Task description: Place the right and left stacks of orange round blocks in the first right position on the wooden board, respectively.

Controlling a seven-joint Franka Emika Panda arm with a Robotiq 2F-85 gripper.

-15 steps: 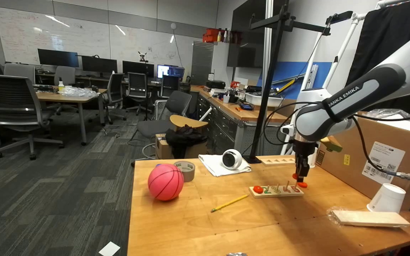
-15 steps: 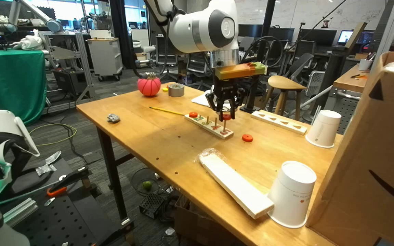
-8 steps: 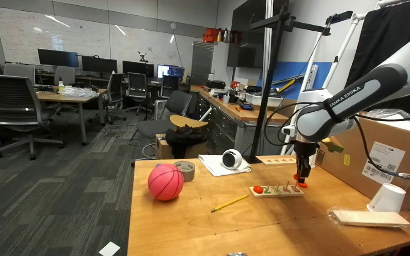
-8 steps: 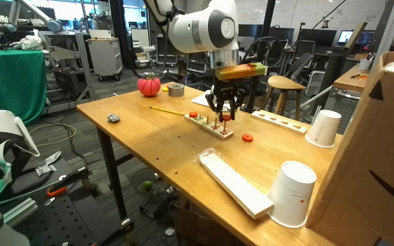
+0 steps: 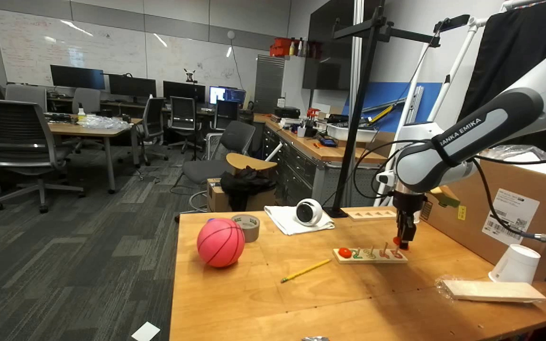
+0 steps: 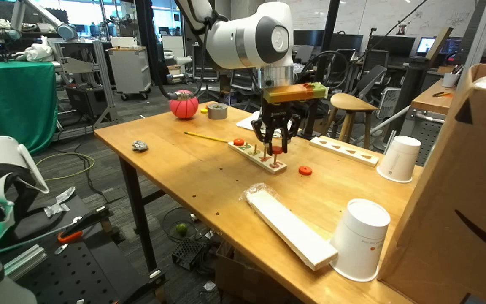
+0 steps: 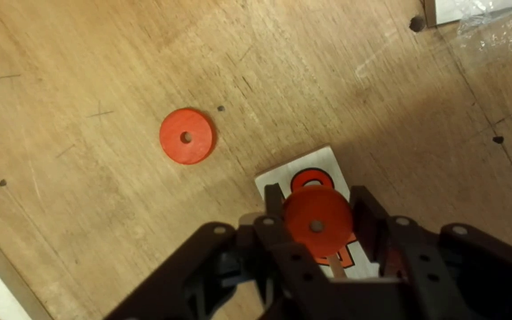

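Block [image 7: 318,214] between end effector [image 7: 316,200] jaws

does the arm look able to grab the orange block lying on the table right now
Probably not yet: the gripper is holding another orange block above one end of the wooden board. Nothing seems to cover the loose block, though.

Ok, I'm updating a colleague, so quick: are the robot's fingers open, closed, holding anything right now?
Fingers: closed, holding one orange round block.

"ranka emika" on arm [image 5: 485,121], 2, 4 and 5 on wooden board [image 5: 370,260], box label [image 5: 511,216] illegible
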